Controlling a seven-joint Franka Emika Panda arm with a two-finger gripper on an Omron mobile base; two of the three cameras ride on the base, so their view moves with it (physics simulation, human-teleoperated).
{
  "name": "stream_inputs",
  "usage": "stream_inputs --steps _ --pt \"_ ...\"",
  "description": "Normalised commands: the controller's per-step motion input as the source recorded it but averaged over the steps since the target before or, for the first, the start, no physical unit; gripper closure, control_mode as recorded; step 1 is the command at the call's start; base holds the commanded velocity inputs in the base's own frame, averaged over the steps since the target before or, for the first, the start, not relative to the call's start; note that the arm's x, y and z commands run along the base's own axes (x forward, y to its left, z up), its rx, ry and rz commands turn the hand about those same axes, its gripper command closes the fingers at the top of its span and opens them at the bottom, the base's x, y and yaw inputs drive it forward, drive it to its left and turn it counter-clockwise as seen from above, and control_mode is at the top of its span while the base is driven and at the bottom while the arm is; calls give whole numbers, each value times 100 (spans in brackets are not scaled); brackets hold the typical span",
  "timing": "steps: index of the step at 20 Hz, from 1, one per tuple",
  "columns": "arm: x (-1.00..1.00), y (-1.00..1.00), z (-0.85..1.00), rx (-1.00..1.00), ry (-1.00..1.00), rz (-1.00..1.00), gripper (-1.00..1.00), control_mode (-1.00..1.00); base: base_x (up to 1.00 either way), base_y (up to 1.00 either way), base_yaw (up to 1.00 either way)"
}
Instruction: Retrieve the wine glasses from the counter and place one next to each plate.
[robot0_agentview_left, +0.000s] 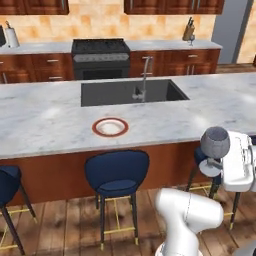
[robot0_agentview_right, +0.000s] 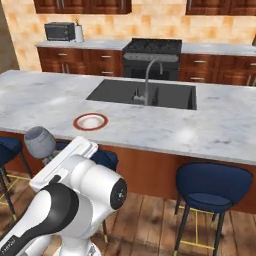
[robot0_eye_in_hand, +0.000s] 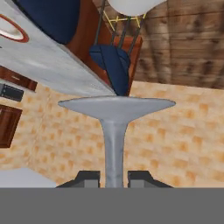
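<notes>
Wine glass (robot0_agentview_left: 215, 141) sits in my gripper (robot0_eye_in_hand: 113, 178), its smoky bowl clear in both base views, but the stem is mostly hidden there behind my white hand, and in the hand view the bowl is cut off below the frame, leaving just the stem and the round foot spreading above my fingertips (robot0_eye_in_hand: 89, 177). The glass hangs in the air out in front of the marble island (robot0_agentview_left: 45, 117), on the stool side, above the blue stools (robot0_agentview_left: 117, 175) and well apart from the red-rimmed plate (robot0_agentview_left: 110, 127), which lies on the island top in front of the sink (robot0_agentview_left: 132, 92). My jaws are nearly closed, pinched on the thin stem from both sides, one dark tip each side of it. Another glass far off on the back counter (robot0_agentview_left: 170, 45) is too small to make out for certain.
</notes>
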Motion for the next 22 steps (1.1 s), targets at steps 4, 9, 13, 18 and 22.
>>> stream_inputs --steps 4,9,13,18,22 --pt "0 0 0 0 0 0 100 100 87 -52 0" --pt "0 0 0 0 0 0 100 100 100 52 0" --pt "0 0 0 0 0 0 100 100 100 28 15" --pt "0 0 0 0 0 0 100 100 96 8 43" --pt "0 0 0 0 0 0 100 100 88 0 58"
